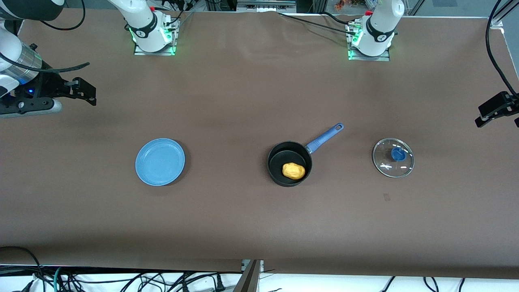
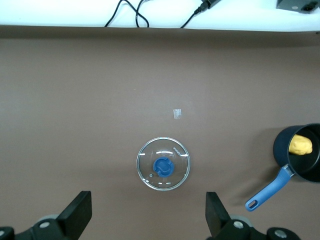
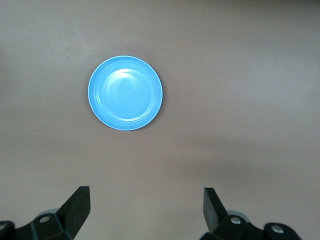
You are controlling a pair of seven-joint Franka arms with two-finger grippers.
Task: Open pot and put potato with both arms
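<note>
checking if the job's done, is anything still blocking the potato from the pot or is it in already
Nothing blocks it: the potato already lies inside the open pot. The lid rests on the table beside the pot, toward the left arm's end. The left gripper and right gripper are both open, up and away.

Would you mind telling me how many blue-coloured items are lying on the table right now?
3: the plate toward the right arm's end; the pot's handle, at the middle; the lid's knob, on the table toward the left arm's end. None appear hidden.
</note>
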